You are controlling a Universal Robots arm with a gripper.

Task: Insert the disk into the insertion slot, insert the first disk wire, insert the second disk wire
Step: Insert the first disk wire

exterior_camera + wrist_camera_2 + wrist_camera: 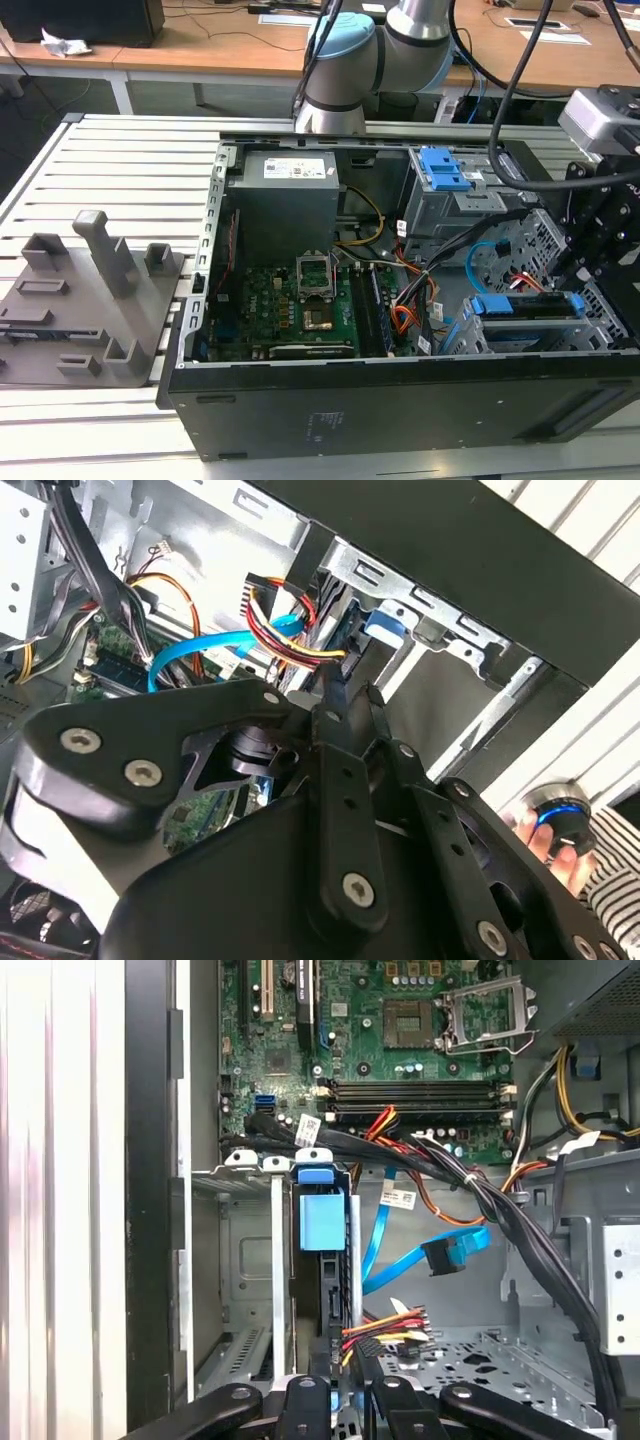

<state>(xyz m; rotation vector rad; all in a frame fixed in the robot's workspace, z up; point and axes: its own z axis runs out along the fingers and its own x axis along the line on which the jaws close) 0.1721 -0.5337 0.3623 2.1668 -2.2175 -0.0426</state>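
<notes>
The disk (525,305) in its bright blue carrier stands edge-up inside the insertion slot (468,338), the grey bay at the case's corner on the exterior view's right. In the first wrist view the carrier's blue end (322,1222) sits between the bay's walls (250,1260). My gripper (345,1385) is right over the disk's edge, shut on the plug of a red, yellow and black wire bundle (385,1322). The second wrist view shows the same bundle (285,630) ending at my gripper (350,695). A flat blue wire with a black plug (445,1255) hangs loose beside the bay.
The motherboard (400,1050) lies beyond the bay, crossed by a thick black cable bundle (500,1210). A taller grey cage with a blue latch (445,170) stands further back. A grey fixture (90,300) lies outside the case. A person's hand (545,840) holds a round knob.
</notes>
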